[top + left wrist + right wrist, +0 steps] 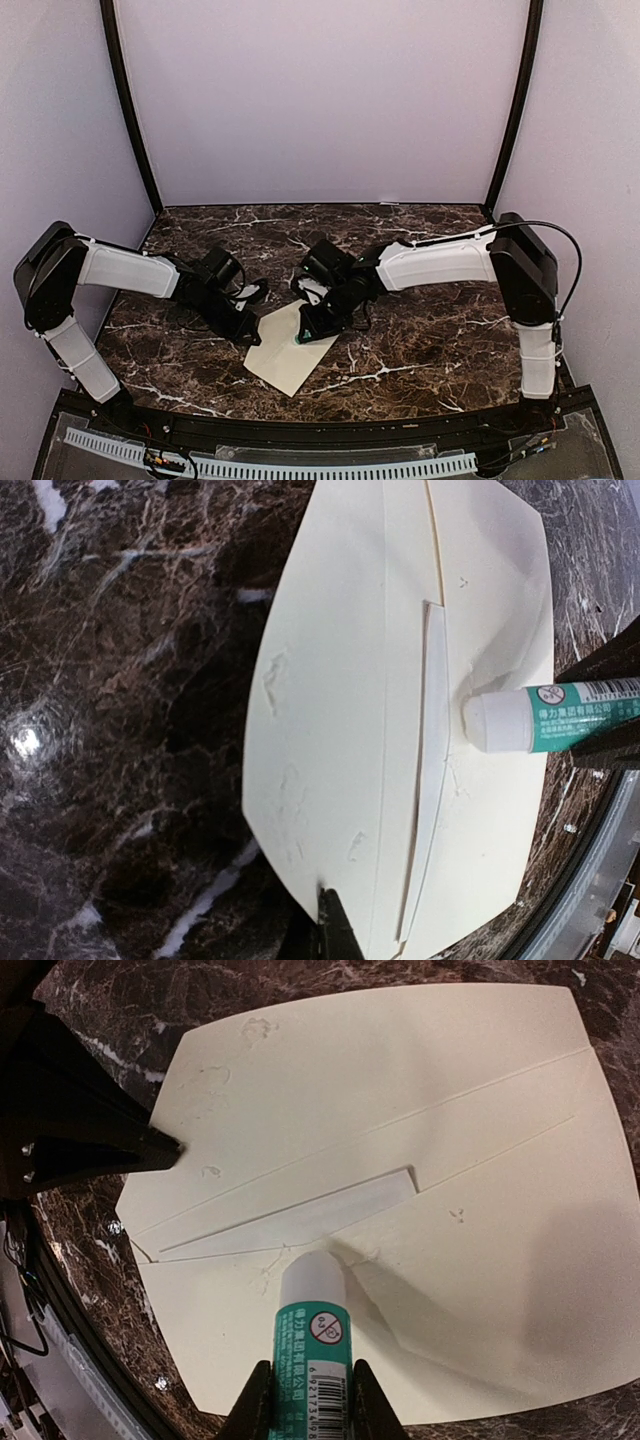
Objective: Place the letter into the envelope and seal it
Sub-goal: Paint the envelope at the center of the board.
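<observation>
Top view: the envelope (283, 355) lies at lower centre on the marble table (430, 335); my left gripper (252, 332), jaws pressed together, rests on its left edge. Left wrist: a glue stick (560, 715) touches the envelope at right. Right wrist: my right gripper (310, 1395) pinches that stick, bottom centre.
</observation>
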{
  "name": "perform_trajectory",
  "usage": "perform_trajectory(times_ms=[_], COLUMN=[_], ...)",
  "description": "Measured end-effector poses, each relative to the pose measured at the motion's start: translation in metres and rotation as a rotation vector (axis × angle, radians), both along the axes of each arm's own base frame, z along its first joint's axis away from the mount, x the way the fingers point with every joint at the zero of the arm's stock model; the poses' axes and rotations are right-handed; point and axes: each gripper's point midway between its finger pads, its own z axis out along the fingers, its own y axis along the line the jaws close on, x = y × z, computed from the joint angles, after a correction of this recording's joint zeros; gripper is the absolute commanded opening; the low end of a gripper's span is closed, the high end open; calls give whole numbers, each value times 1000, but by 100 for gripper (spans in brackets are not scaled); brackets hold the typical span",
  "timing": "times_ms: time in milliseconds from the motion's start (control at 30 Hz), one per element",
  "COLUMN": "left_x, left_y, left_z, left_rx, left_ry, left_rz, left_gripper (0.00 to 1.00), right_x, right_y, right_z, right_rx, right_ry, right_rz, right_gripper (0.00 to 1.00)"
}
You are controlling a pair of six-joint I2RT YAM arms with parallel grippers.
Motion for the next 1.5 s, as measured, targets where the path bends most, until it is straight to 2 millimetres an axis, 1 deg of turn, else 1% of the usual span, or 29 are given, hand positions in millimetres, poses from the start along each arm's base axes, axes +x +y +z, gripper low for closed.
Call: perform_trajectory(times_ms=[467,667,833,933,1033,1133,1200,1233,1267,1300,1333,1367,1400,1433,1500], left_x=[1,2,6,15,25,31,32,33,32,32,30,29,27,26,25], left_y=[0,1,3,7,12,16,19,20,21,22,23,24,25,26,28], left_z=[0,0,2,12,26,36,40,41,41,41,41,41,40,41,45], left_rx=[3,8,26,41,54,59,62,62,62,61,59,59,57,56,50], left_ry=[-4,-9,-37,-97,-167,-213,-227,-229,-229,-229,-222,-222,-212,-212,-214], left_rz=[1,3,13,36,69,100,121,127,135,142,154,154,168,174,190], left_gripper=[0,0,0,0,0,4,12,21,26,37,42,51,55,62,67], right_x=[27,30,26,25,30,39,45,48,49,52,55,57,58,60,62], right_y=[-19,-19,-19,-18,-16,-15,-17,-19,-21,-23,-24,-26,-27,-27,-27], right_z=[-2,0,6,23,55,90,109,115,119,122,124,124,124,123,121], right_rx=[-8,-4,13,54,123,201,244,260,271,284,295,302,307,314,323], right_ry=[-41,-55,-52,-79,-147,-236,-293,-317,-332,-352,-366,-376,-383,-389,-393], right_rz=[-72,-75,-49,-39,-38,-53,-74,-87,-97,-112,-126,-140,-150,-158,-172], right_gripper=[12,12,12,12,12,12,12,12,13,13,13,13,13,13,13])
